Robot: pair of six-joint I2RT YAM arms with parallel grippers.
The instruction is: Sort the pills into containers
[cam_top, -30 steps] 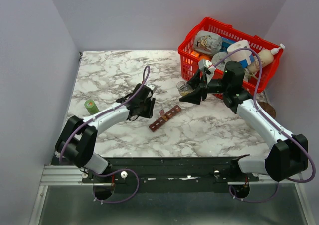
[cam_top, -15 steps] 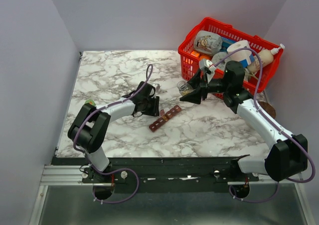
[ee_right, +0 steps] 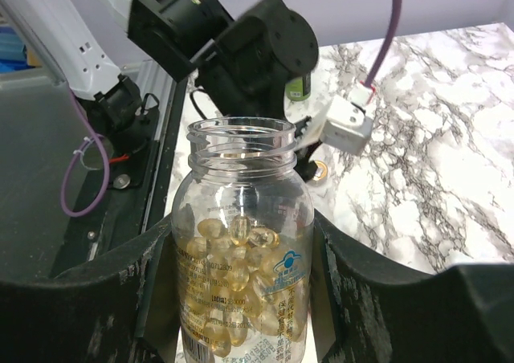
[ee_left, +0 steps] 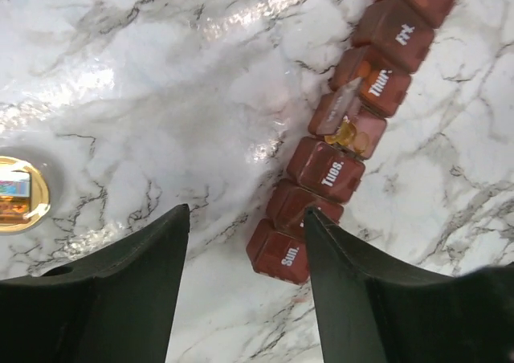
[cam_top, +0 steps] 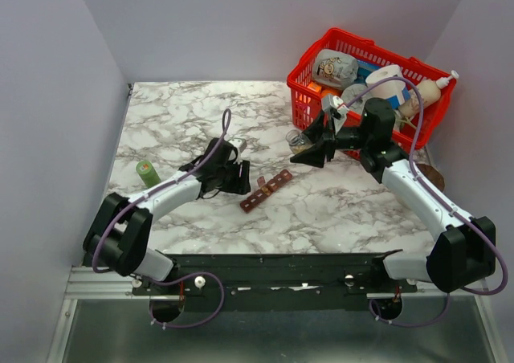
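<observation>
The containers (ee_left: 325, 170) are a red-brown strip of day-labelled compartments lying slantwise on the marble, also seen from above as the containers (cam_top: 269, 190). One middle compartment stands open with orange-tan pills (ee_left: 348, 134) inside. My left gripper (ee_left: 245, 214) hovers open over the marble at the strip's "Sun." end, holding nothing; from above the left gripper (cam_top: 239, 178) sits just left of the strip. My right gripper (ee_right: 241, 246) is shut on an uncapped clear bottle (ee_right: 241, 218) holding several yellowish pills (ee_right: 237, 275), raised near the basket; the bottle (cam_top: 298, 141) shows from above.
A red wire basket (cam_top: 309, 62) full of bottles and packets stands at the back right. A green cylinder (cam_top: 147, 172) rests on the marble at the left. A small gold disc (ee_left: 16, 194) lies left of the left gripper.
My left gripper's jaws have come apart, and the left arm has swung slightly back toward the left. The right arm and its bottle have not moved.
</observation>
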